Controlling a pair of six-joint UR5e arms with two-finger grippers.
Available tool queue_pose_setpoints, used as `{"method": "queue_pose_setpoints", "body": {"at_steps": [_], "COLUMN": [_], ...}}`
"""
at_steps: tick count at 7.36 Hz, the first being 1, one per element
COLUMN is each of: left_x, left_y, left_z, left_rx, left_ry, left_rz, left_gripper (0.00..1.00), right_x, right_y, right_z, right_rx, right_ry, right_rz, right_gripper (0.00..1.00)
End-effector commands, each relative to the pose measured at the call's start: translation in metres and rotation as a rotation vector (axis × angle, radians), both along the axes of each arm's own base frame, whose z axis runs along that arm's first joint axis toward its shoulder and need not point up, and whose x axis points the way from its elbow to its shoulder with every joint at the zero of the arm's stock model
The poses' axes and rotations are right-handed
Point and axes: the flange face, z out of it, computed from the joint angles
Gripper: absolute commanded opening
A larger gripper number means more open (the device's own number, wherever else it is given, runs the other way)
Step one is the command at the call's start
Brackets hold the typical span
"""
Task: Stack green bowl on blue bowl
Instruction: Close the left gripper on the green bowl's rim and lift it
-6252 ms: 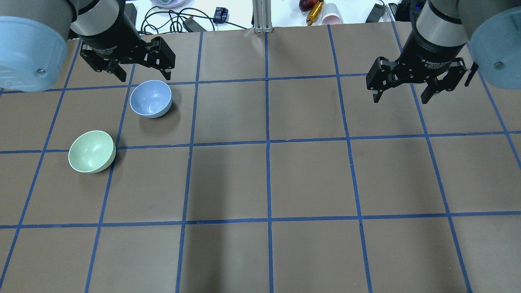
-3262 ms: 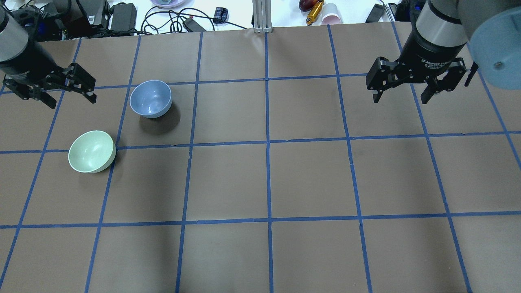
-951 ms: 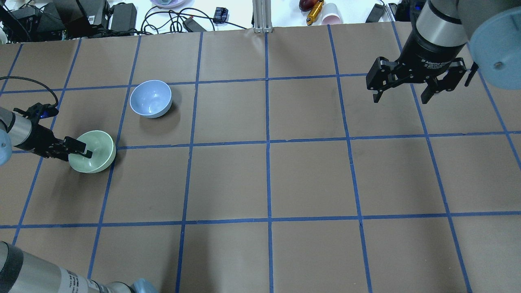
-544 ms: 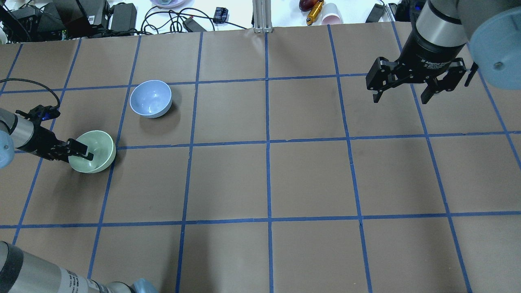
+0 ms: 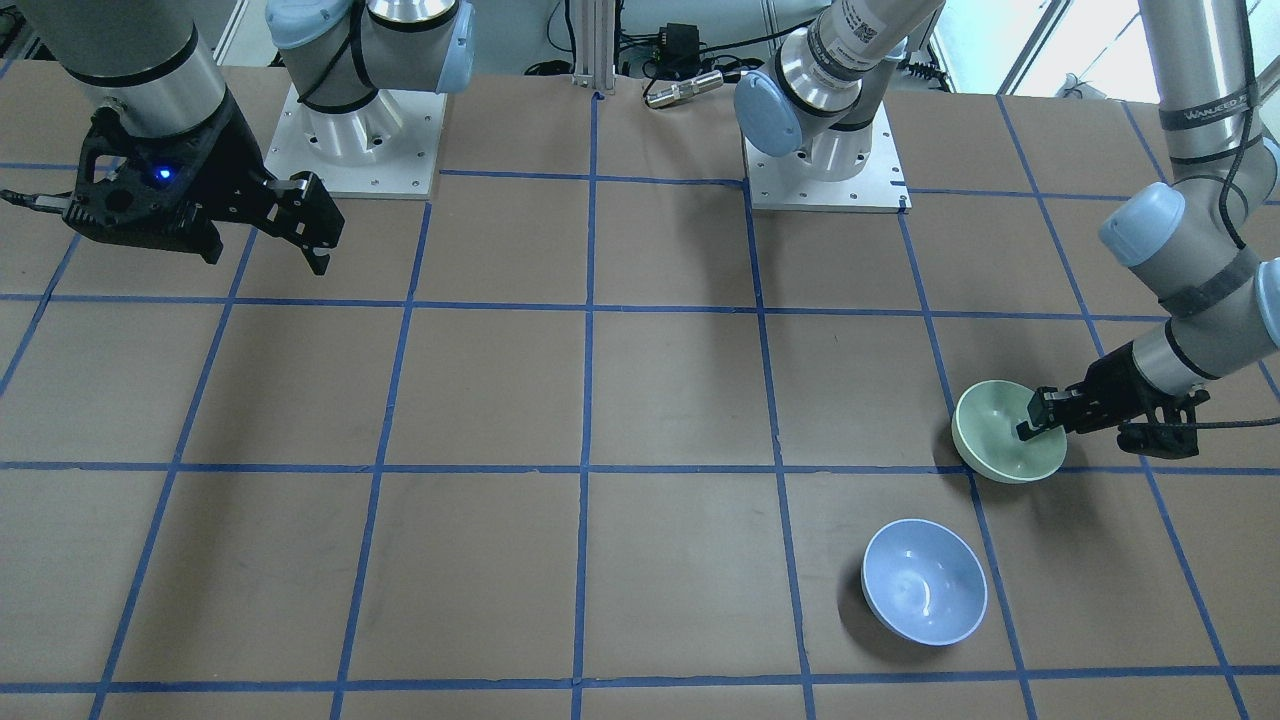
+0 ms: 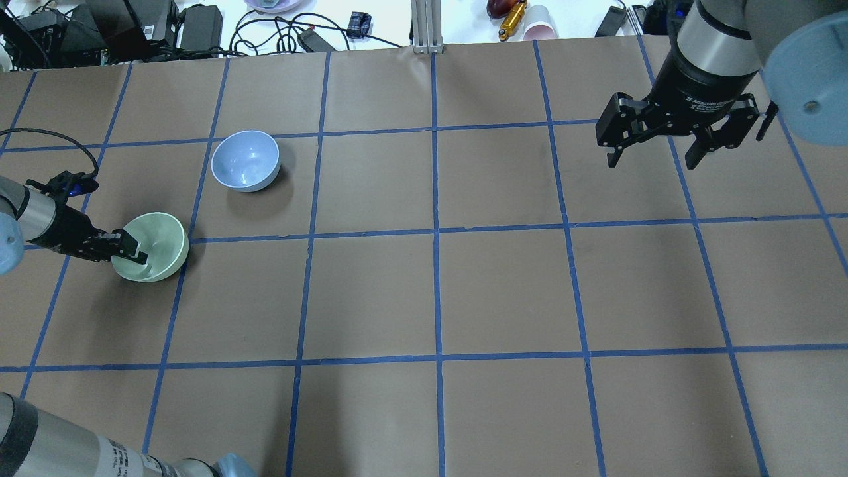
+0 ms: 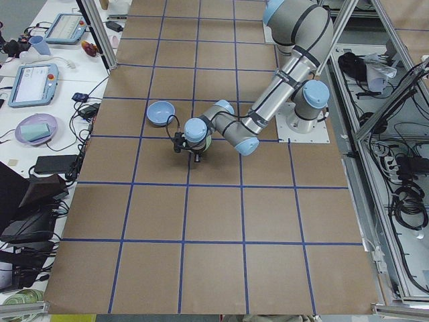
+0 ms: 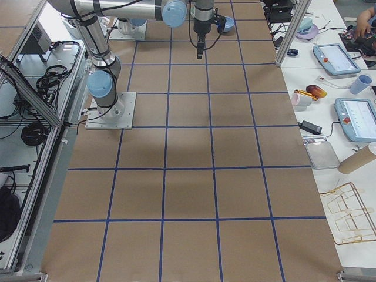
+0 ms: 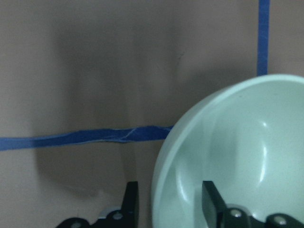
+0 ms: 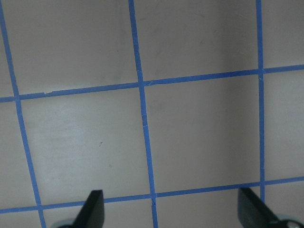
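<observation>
The green bowl (image 6: pixel 162 248) stands upright on the brown table, near its left end in the overhead view; it also shows in the front view (image 5: pixel 990 450). My left gripper (image 6: pixel 136 255) straddles its left rim, open: in the left wrist view one finger (image 9: pixel 132 202) is outside the wall and one inside, with a small gap to the bowl (image 9: pixel 247 156). The blue bowl (image 6: pixel 245 160) stands upright and empty one square further back, apart from it (image 5: pixel 924 581). My right gripper (image 6: pixel 652 156) hangs open and empty over the far right of the table.
Blue tape lines divide the brown table (image 6: pixel 437 291) into squares. Cables, power bricks and small items lie beyond the far edge (image 6: pixel 298 30). My left forearm (image 6: pixel 40 222) comes in low from the left edge.
My left gripper went from the back of the table down to the green bowl's rim; in the last second it shifted slightly left and its fingers narrowed. Neither bowl moved. The right arm stayed still.
</observation>
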Motion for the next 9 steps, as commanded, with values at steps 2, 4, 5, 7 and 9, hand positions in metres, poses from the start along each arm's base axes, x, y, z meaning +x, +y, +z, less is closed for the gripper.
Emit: {"method": "queue_pose_setpoints", "body": {"at_steps": [2, 4, 5, 7, 9], "left_x": [0.0, 0.003, 0.006, 0.01, 0.017], "left_y": [0.0, -0.002, -0.005, -0.01, -0.02], "left_z": [0.0, 0.009, 0.016, 0.035, 0.057], "left_rx": [-0.001, -0.013, -0.025, -0.051, -0.065], "left_ry": [-0.001, -0.015, -0.025, -0.044, -0.042], "left_rz": [-0.001, -0.002, -0.004, 0.001, 0.001], "left_gripper": [0.05, 0.04, 0.04, 0.04, 0.04], "right_x": [0.0, 0.0, 0.0, 0.0, 0.0], "right_y": [0.0, 0.0, 0.0, 0.0, 0.0], "right_z": [0.0, 0.0, 0.0, 0.0, 0.0], "right_rx": [0.0, 0.0, 0.0, 0.0, 0.0], "right_ry": [0.0, 0.0, 0.0, 0.0, 0.0], "right_rz": [0.0, 0.0, 0.0, 0.0, 0.0], "right_gripper": [1.0, 1.0, 1.0, 1.0, 1.0]}}
